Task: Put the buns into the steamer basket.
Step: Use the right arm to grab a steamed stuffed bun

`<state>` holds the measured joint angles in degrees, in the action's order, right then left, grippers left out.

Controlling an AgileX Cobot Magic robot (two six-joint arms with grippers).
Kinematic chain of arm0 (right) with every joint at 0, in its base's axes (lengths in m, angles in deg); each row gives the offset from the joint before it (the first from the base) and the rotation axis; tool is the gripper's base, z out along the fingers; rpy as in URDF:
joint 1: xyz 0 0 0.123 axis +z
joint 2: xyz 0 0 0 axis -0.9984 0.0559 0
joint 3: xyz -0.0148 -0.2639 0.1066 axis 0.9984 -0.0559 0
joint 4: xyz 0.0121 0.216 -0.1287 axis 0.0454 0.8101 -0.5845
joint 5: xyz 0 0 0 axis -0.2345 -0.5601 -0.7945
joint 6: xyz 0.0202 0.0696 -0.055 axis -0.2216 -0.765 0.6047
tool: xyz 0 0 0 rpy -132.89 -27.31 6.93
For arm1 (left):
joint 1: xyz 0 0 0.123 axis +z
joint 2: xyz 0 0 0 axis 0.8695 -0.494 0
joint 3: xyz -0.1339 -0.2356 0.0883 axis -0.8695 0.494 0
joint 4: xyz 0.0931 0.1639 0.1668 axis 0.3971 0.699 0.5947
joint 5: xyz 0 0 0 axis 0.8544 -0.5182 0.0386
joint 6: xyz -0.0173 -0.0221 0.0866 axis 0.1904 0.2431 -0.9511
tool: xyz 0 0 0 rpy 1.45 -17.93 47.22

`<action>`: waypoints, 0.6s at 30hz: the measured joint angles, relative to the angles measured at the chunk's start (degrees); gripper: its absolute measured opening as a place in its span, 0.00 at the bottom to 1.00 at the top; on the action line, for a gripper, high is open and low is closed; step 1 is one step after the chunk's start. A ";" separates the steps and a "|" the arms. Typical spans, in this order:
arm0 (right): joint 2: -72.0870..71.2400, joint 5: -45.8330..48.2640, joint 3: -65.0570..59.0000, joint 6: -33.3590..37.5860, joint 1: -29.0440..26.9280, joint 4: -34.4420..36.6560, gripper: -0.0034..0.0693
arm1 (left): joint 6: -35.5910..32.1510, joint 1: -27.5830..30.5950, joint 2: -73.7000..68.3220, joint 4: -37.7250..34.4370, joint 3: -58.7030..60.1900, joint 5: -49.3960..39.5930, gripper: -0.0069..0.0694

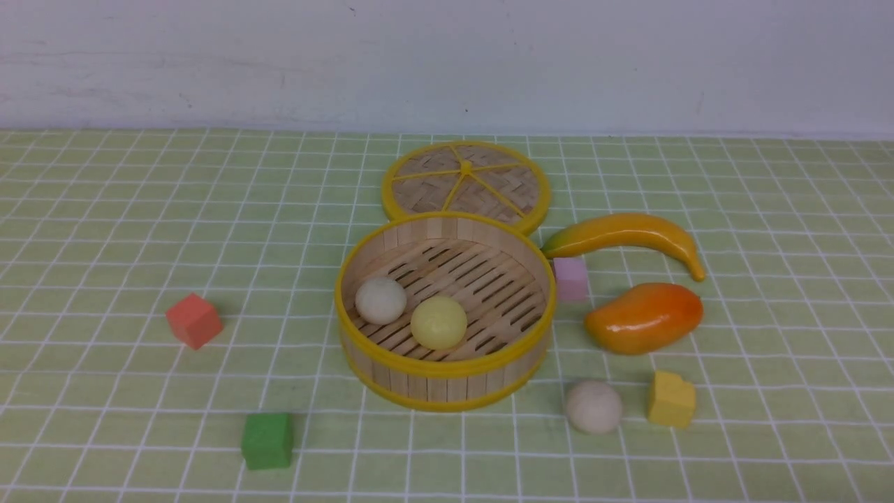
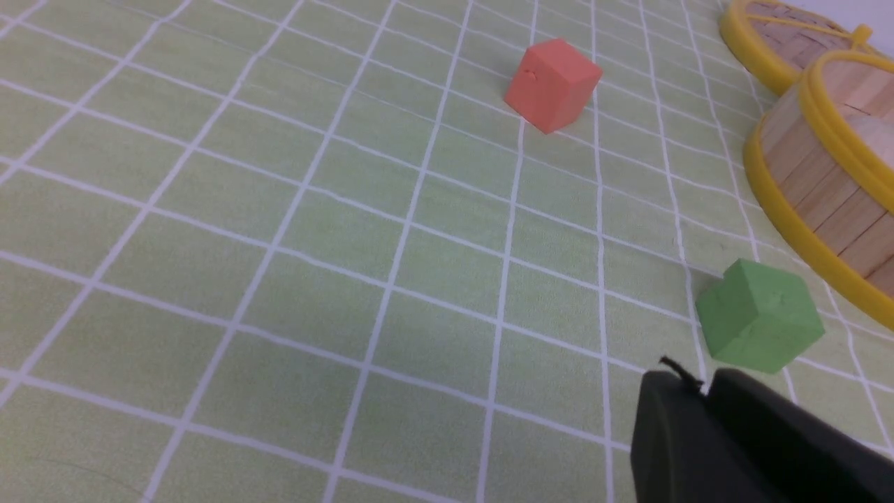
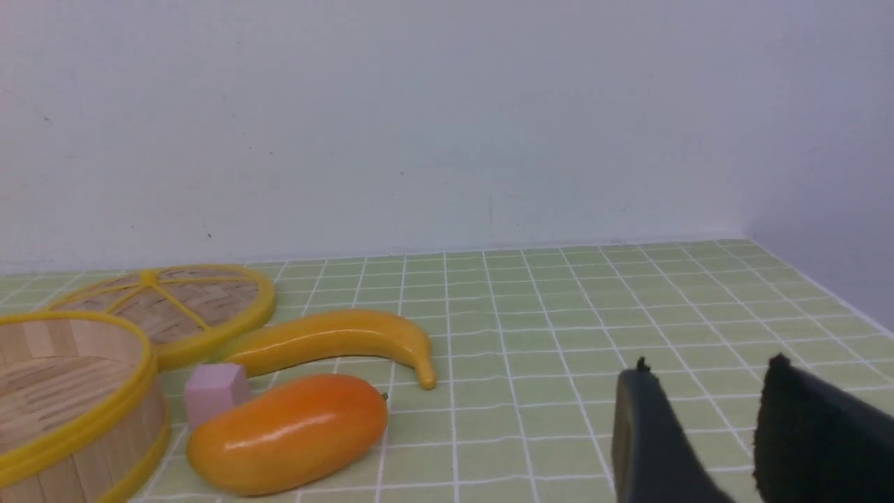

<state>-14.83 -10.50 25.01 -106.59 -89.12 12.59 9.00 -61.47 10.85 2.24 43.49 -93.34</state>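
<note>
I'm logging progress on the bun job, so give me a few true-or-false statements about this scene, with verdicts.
1. The off-white bun and the pale yellow bun lie in the steamer basket. True.
2. The third bun rests on the woven lid. False: it lies outside the basket, beside the yellow cube.
3. The right gripper is open and empty. True.
4. The pink cube sits inside the basket. False: it stands outside, close by the basket's wall.
</note>
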 joint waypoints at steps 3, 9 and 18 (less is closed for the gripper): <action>0.00 0.00 0.00 -0.55 0.00 -2.03 0.38 | 0.00 0.00 0.00 0.00 0.00 0.00 0.18; 0.00 -7.10 0.00 -3.88 0.00 -3.74 0.38 | 0.00 0.00 0.00 0.00 0.00 0.00 0.19; 0.00 -6.32 13.22 -4.68 0.00 -2.52 0.38 | 0.00 0.00 0.00 0.00 0.00 0.00 0.20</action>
<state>-14.83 -16.82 38.23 -111.27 -89.12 10.07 9.00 -61.47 10.85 2.24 43.49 -93.34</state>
